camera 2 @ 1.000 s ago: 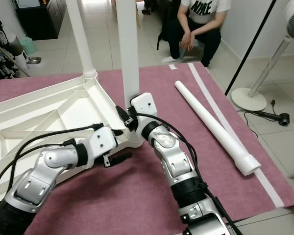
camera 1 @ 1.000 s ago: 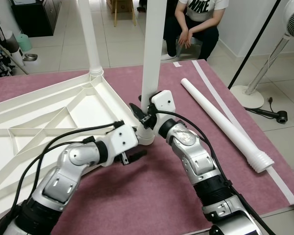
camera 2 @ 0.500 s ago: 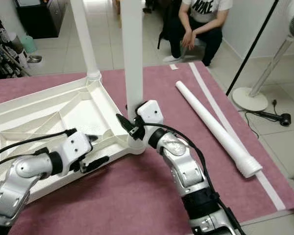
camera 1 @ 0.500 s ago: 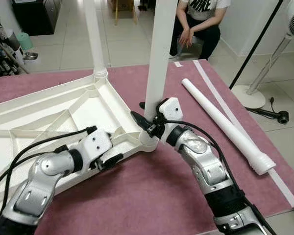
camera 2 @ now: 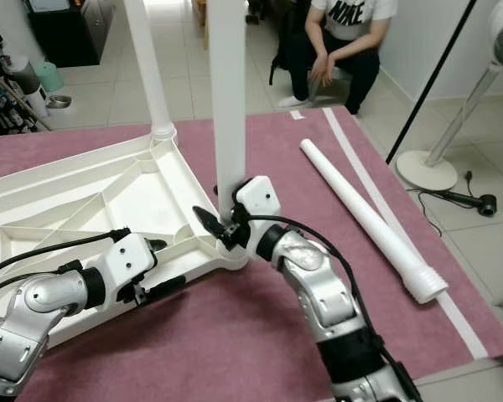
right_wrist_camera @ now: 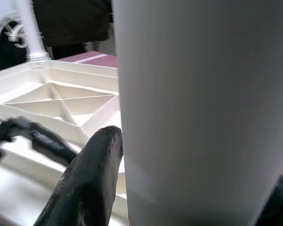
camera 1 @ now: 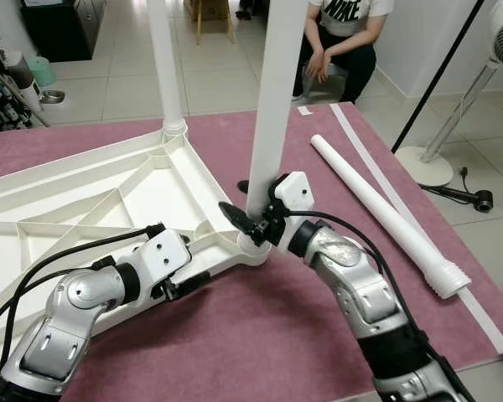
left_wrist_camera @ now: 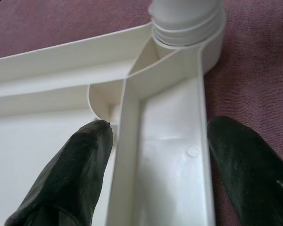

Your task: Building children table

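Right gripper fingers hold the upright leg in its socket — left gripper fingers wide, straddling the tabletop rim.

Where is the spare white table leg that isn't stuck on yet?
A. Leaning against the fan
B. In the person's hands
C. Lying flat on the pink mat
C: the spare leg lies flat on the pink mat, to the right of the upside-down tabletop.

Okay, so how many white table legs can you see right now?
3. One stands in the far corner socket, one stands in the near corner with the right claw around it, and one lies loose on the mat. Others may be out of frame.
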Tool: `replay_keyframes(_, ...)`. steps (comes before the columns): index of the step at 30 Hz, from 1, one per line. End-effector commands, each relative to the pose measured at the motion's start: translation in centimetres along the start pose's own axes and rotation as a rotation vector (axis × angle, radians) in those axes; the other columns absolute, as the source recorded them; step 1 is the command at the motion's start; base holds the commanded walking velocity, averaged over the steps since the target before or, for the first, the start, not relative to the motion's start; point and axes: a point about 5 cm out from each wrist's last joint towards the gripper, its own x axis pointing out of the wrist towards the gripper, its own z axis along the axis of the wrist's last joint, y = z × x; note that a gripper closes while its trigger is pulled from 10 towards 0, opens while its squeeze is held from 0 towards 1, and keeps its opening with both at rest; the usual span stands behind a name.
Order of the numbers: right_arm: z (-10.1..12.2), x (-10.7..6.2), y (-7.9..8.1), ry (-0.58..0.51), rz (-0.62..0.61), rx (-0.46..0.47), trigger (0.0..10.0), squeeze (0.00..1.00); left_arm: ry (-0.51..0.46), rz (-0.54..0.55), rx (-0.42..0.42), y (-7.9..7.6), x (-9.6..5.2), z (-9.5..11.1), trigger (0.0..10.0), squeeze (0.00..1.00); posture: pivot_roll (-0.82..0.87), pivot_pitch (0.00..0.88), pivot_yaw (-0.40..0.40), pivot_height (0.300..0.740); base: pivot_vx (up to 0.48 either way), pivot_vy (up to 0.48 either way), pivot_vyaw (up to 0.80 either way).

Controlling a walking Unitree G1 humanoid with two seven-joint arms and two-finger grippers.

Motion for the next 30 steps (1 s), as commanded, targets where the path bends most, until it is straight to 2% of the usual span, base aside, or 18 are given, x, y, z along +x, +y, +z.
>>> replay_keyframes(1, 0.8, -0.4, 1.0, -0.017, 0.127, 0.007, 10.0, 0.00, -0.011, -0.006, 0.005, -0.2, 0.0, 0.3, 10.0, 0.00, 0.08, 0.000, 0.027, 0.740, 0.000, 0.000, 0.00)
replay_keyframes(3, 1.1, -2.5, 0.2, 0.045, 0.249, -0.026, 10.0, 0.00, -0.020, -0.014, 0.009, -0.2, -0.1, 0.5, 10.0, 0.00, 0.08, 0.000, 0.030, 0.740, 0.000, 0.000, 0.00)
replay_keyframes(6, 1.1, -3.3, -0.5, 0.081, 0.278, -0.041, 10.0, 0.00, -0.024, -0.019, 0.010, -0.2, -0.1, 0.6, 10.0, 0.00, 0.08, 0.000, 0.032, 0.740, 0.000, 0.000, 0.00)
replay_keyframes(9, 1.0, -4.2, -2.3, 0.147, 0.374, -0.031, 10.0, 0.00, -0.028, -0.035, 0.014, -0.3, -0.2, 0.6, 10.0, 0.00, 0.08, 0.000, 0.040, 0.740, 0.000, 0.000, 0.00)
replay_keyframes(10, 1.0, -4.2, -2.3, 0.147, 0.374, -0.031, 10.0, 0.00, -0.028, -0.035, 0.014, -0.3, -0.2, 0.6, 10.0, 0.00, 0.08, 0.000, 0.040, 0.740, 0.000, 0.000, 0.00)
replay_keyframes(11, 1.1, -3.8, -2.7, 0.155, 0.433, -0.006, 10.0, 0.00, -0.030, -0.040, 0.015, -0.2, -0.2, 0.7, 10.0, 0.00, 0.08, 0.000, 0.043, 0.740, 0.000, 0.000, 0.00)
replay_keyframes(14, 1.2, -3.6, -2.9, 0.156, 0.449, 0.000, 10.0, 0.00, -0.031, -0.041, 0.015, -0.2, -0.2, 0.7, 10.0, 0.00, 0.08, 0.000, 0.043, 0.740, 0.000, 0.000, 0.00)
replay_keyframes(16, 1.0, -2.4, -3.6, 0.176, 0.487, -0.017, 10.0, 0.00, -0.034, -0.043, 0.016, -0.2, -0.2, 0.8, 10.0, 0.00, 0.10, 0.000, 0.041, 0.740, 0.000, 0.000, 0.00)
replay_keyframes(18, 1.0, -2.4, -3.6, 0.176, 0.487, -0.017, 10.0, 0.00, -0.034, -0.043, 0.016, -0.2, -0.2, 0.8, 10.0, 0.00, 0.10, 0.000, 0.041, 0.740, 0.000, 0.000, 0.00)
replay_keyframes(19, 1.0, -1.7, -4.0, 0.182, 0.500, -0.021, 10.0, 0.00, -0.035, -0.044, 0.016, -0.3, -0.3, 0.9, 10.0, 0.00, 0.10, 0.000, 0.038, 0.740, 0.000, 0.000, 0.00)
replay_keyframes(20, 1.0, -1.7, -4.0, 0.182, 0.500, -0.021, 10.0, 0.00, -0.035, -0.044, 0.016, -0.3, -0.3, 0.9, 10.0, 0.00, 0.10, 0.000, 0.038, 0.740, 0.000, 0.000, 0.00)
replay_keyframes(22, 1.4, -0.4, -4.3, 0.183, 0.567, -0.004, 10.0, 0.00, -0.035, -0.044, 0.009, -0.6, -0.6, 1.0, 10.0, 0.00, 0.13, 0.000, 0.023, 0.740, 0.000, 0.000, 0.00)
replay_keyframes(29, 1.2, -0.5, -3.9, 0.212, 0.687, 0.005, 10.0, 0.00, -0.032, -0.062, -0.012, -1.3, -1.0, 0.9, 10.0, 0.00, 0.15, 0.000, 0.009, 0.740, 0.000, 0.000, 0.00)
replay_keyframes(30, 1.1, -0.7, -3.9, 0.223, 0.715, 0.006, 0.6, 0.00, -0.028, -0.074, -0.017, -1.7, -0.8, 0.7, 10.0, 0.00, 0.14, 0.000, 0.004, 0.740, 0.000, 0.000, 0.00)
